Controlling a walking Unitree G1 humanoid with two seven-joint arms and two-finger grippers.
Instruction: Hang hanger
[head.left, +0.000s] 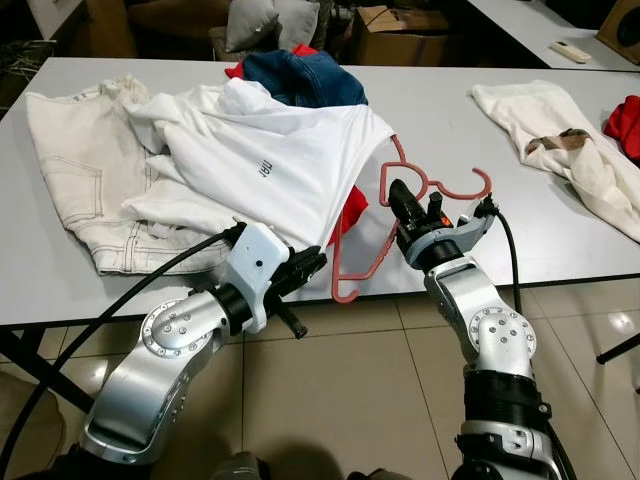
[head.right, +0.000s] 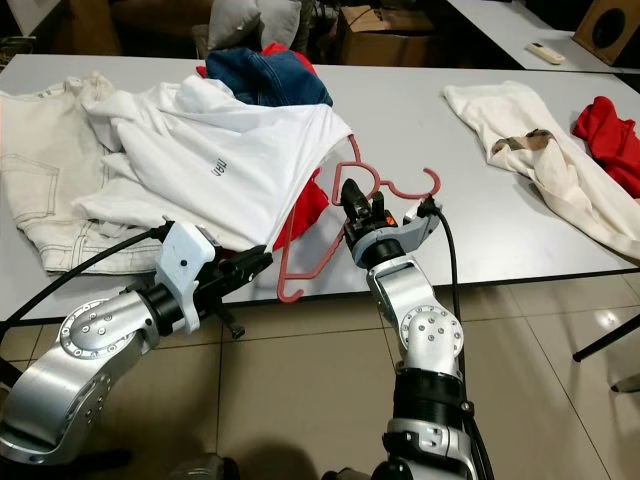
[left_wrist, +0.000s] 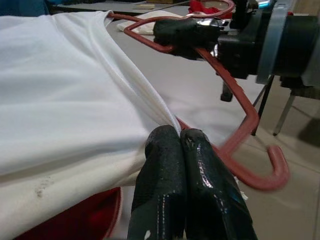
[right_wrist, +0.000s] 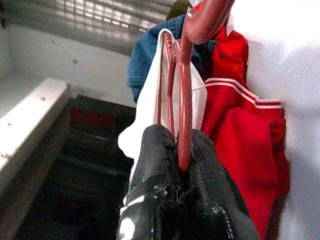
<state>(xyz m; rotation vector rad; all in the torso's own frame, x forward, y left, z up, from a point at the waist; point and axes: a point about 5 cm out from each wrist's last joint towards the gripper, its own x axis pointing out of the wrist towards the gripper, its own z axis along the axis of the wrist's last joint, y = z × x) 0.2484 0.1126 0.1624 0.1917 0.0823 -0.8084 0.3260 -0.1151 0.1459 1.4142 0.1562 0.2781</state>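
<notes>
Left eye view: red hanger (head.left: 400, 215) half inside white T-shirt (head.left: 270, 160) at desk (head.left: 480, 130) front edge. Right gripper (head.left: 406, 212) clamps hanger neck; left gripper (left_wrist: 185, 142) pinches shirt collar. Step: threading hanger into shirt. Next: seat other shoulder without losing collar.

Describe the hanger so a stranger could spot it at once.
On the long white table, look at the near edge beside the heap of clothes. The red plastic hanger lies half tucked into the white T-shirt, with the right gripper shut on it. It is the only rigid, thin, looped thing among soft fabrics.
</notes>
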